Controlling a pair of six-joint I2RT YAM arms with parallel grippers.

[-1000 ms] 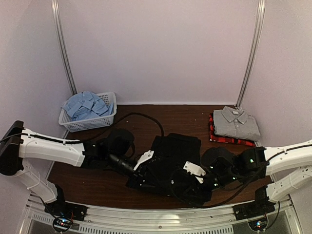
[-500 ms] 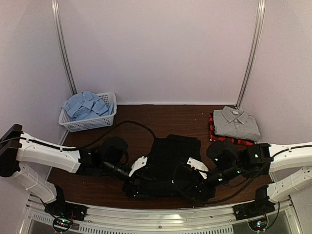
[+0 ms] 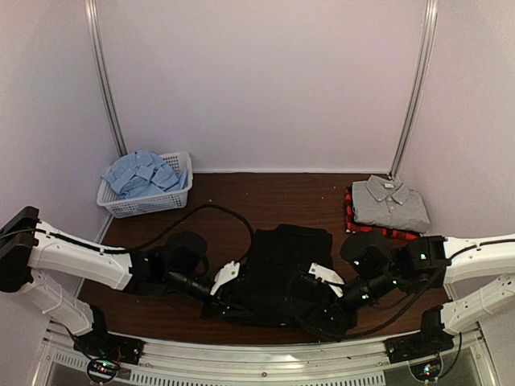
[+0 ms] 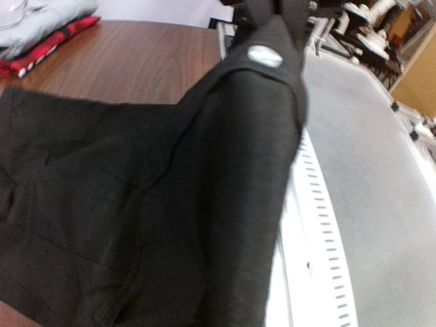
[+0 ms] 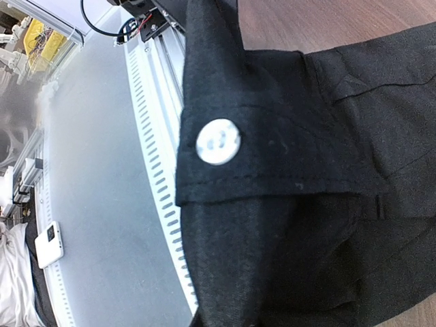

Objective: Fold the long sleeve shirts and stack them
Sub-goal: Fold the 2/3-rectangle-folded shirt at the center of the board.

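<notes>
The black shirt [image 3: 283, 265] lies spread mid-table, its near edge bunched between my two grippers. My left gripper [image 3: 228, 275] sits at its near left corner. Black cloth with a white button [image 4: 264, 56] covers its fingers, and it looks shut on the cloth. My right gripper [image 3: 324, 277] is at the near right, shut on a black cuff with a white button [image 5: 218, 142]. The grey shirt [image 3: 390, 201] lies folded on the folded plaid shirt [image 3: 378, 231] at the back right. The light blue shirt [image 3: 143, 171] is heaped in the basket [image 3: 153, 206].
The white mesh basket stands at the back left by the wall. Black cables [image 3: 217, 211] loop over the table behind the left arm. The slotted metal rail [image 3: 265, 371] runs along the near edge, close under both grippers.
My left gripper has drawn back toward the near left. The black shirt's near part, bulging out to the near right before, now lies flatter and more gathered. The right gripper has barely shifted.
</notes>
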